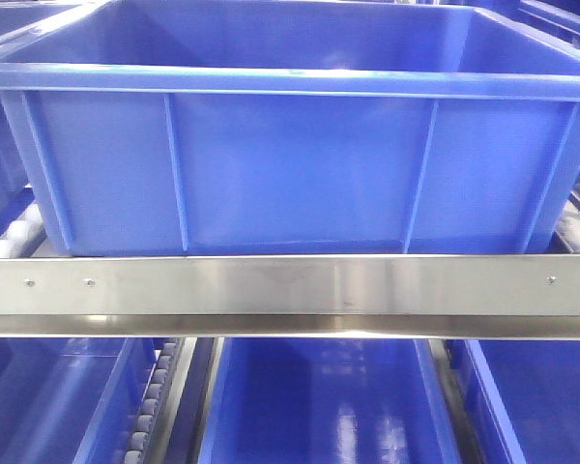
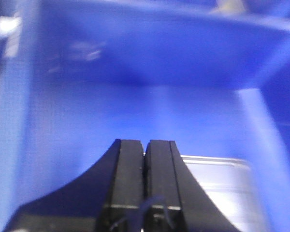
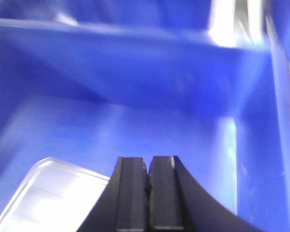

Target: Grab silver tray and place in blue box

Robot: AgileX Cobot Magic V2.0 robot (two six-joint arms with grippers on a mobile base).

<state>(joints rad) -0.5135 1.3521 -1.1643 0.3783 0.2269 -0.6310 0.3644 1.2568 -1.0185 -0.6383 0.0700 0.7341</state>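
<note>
Evidently the box (image 1: 300,155), a big deep blue crate on a roller shelf behind a steel rail (image 1: 290,295), fills both wrist views, and the tray (image 3: 43,198) lies flat on its floor, a rounded corner showing beside each gripper. Tray judged thin, stiff sheet metal, light, slick and noisy if dropped; best held at the raised rim on two opposite edges, not the flat centre. Left gripper (image 2: 145,150) and right gripper (image 3: 147,166) both have jaws pressed together, holding nothing, just above the tray.
</note>
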